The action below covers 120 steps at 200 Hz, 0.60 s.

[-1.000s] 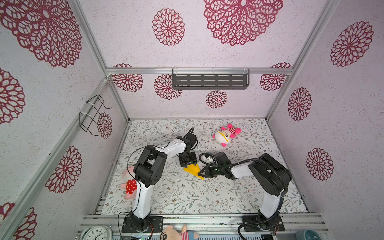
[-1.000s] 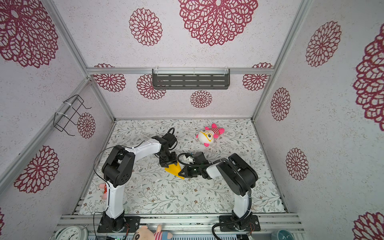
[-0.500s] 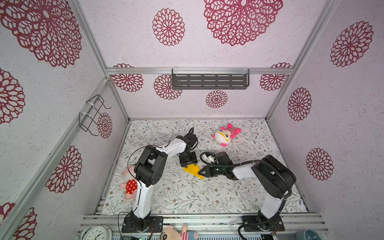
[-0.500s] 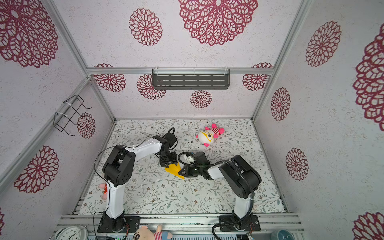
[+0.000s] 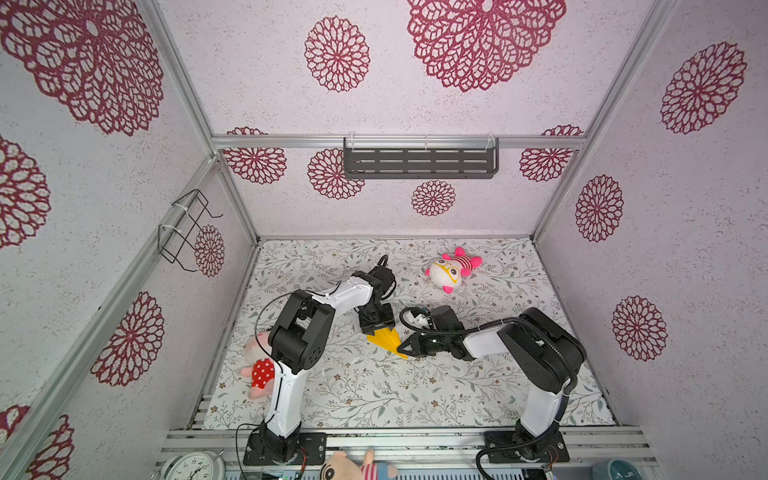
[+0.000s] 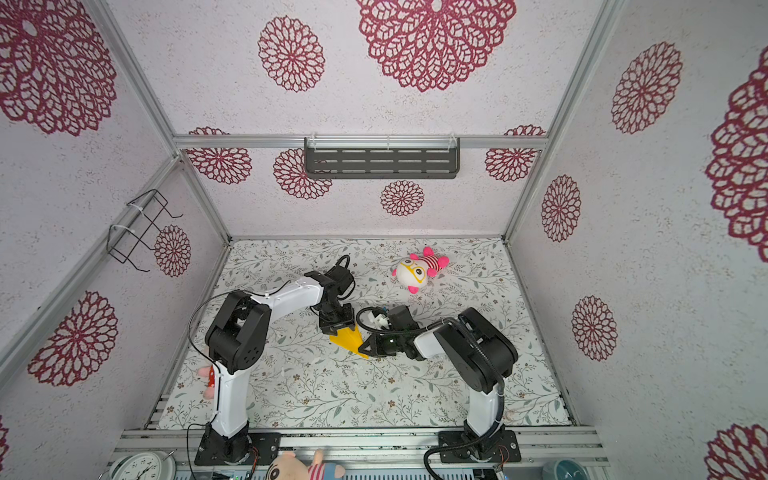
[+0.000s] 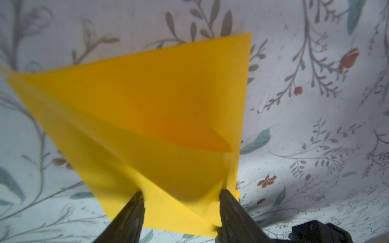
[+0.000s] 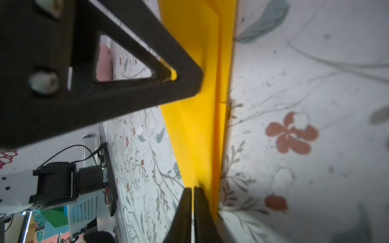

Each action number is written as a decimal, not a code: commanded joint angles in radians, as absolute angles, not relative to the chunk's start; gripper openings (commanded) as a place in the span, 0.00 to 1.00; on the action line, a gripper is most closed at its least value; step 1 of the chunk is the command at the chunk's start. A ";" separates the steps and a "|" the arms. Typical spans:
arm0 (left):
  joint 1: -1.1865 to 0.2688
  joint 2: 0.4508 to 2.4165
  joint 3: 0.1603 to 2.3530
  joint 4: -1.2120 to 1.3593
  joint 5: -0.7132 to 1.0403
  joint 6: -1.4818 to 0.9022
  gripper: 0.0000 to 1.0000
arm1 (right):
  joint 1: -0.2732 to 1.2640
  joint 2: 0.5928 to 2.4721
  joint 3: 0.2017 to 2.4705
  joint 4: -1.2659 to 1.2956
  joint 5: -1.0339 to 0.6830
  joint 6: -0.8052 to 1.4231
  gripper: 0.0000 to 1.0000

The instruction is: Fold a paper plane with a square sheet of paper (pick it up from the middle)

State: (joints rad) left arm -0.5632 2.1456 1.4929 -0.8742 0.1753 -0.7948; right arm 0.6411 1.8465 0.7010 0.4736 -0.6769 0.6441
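Note:
The square sheet of paper (image 5: pixel 383 338) (image 6: pixel 347 338) is yellow and lies folded into a pointed, layered shape at the middle of the table. My left gripper (image 5: pixel 375 329) (image 6: pixel 337 329) stands over its far end. In the left wrist view the left gripper (image 7: pixel 183 197) is open, with both fingertips (image 7: pixel 226 197) resting on the paper (image 7: pixel 157 105). My right gripper (image 5: pixel 401 347) (image 6: pixel 365 347) lies low at the paper's near right edge. In the right wrist view the right gripper (image 8: pixel 193 188) is shut on a raised layer of the paper (image 8: pixel 202 130).
A pink-and-white plush toy (image 5: pixel 453 270) (image 6: pixel 419 270) lies at the back right. A red-dotted plush (image 5: pixel 259 368) sits by the left wall behind the left arm. The back wall carries a grey shelf (image 5: pixel 419 158), and a wire basket (image 5: pixel 187 228) hangs on the left wall.
The right arm's elbow has shifted slightly. Both grippers and the paper stay where they were.

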 commanded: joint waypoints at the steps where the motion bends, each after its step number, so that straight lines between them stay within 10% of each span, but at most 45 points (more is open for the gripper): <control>1: -0.568 2.584 1.305 -0.691 0.027 -0.740 0.61 | 0.637 1.875 0.704 0.433 -0.636 0.616 0.10; 120: -0.525 2.090 1.457 -0.703 0.177 -0.697 0.65 | 0.634 1.888 0.689 0.363 -0.570 0.623 0.08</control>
